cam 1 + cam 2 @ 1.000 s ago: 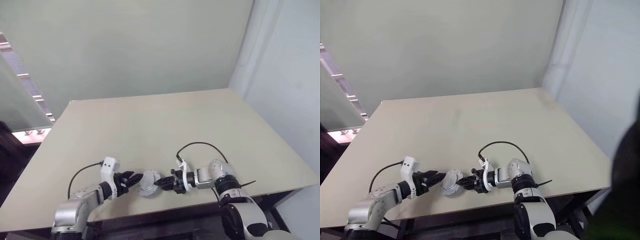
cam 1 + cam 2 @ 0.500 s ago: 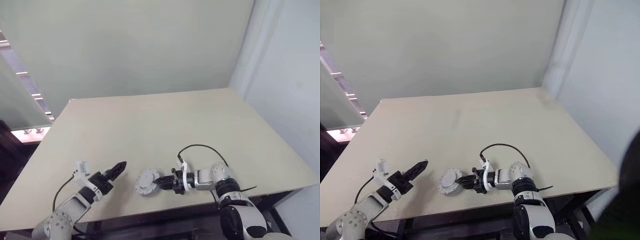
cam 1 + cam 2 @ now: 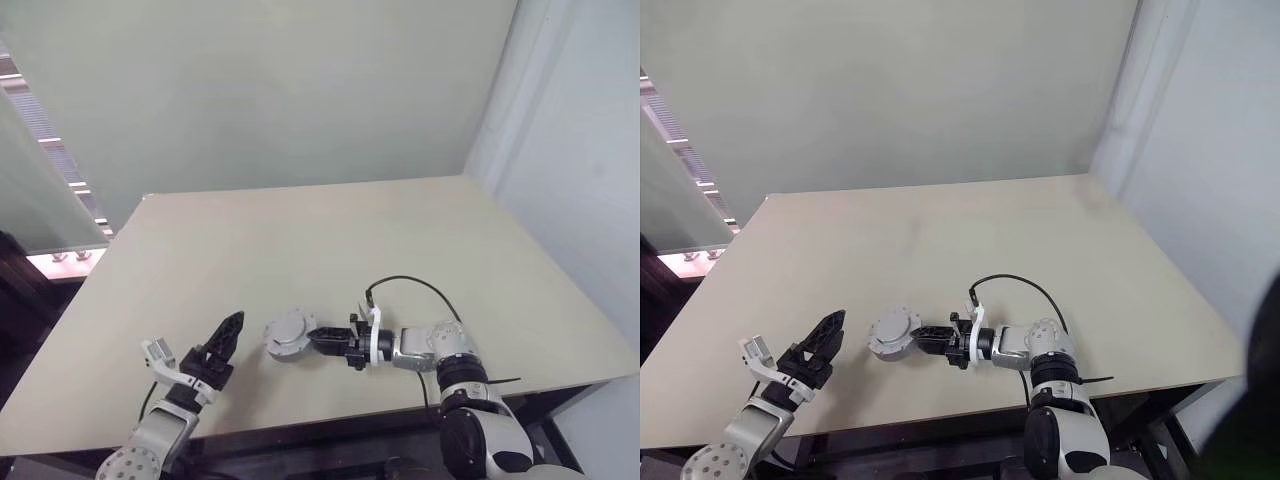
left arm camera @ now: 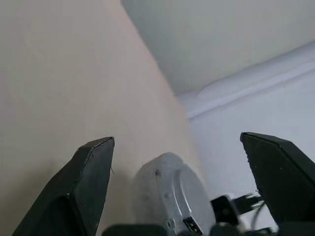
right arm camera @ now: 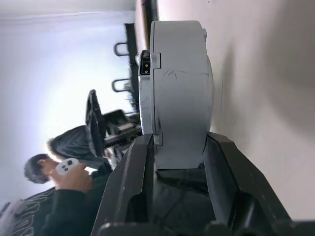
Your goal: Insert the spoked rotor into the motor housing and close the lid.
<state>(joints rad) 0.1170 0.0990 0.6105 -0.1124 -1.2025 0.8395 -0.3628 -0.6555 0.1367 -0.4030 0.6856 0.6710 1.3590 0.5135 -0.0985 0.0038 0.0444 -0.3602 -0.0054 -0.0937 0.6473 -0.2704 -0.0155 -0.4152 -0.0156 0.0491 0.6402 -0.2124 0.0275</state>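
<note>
Right hand (image 3: 318, 338) grips motor housing (image 3: 289, 333) edge-on.

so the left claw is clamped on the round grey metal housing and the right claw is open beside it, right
Not quite: the claws are swapped. The right claw is clamped on the round grey metal housing, as the right wrist view shows, and the left claw is open beside it.
</note>
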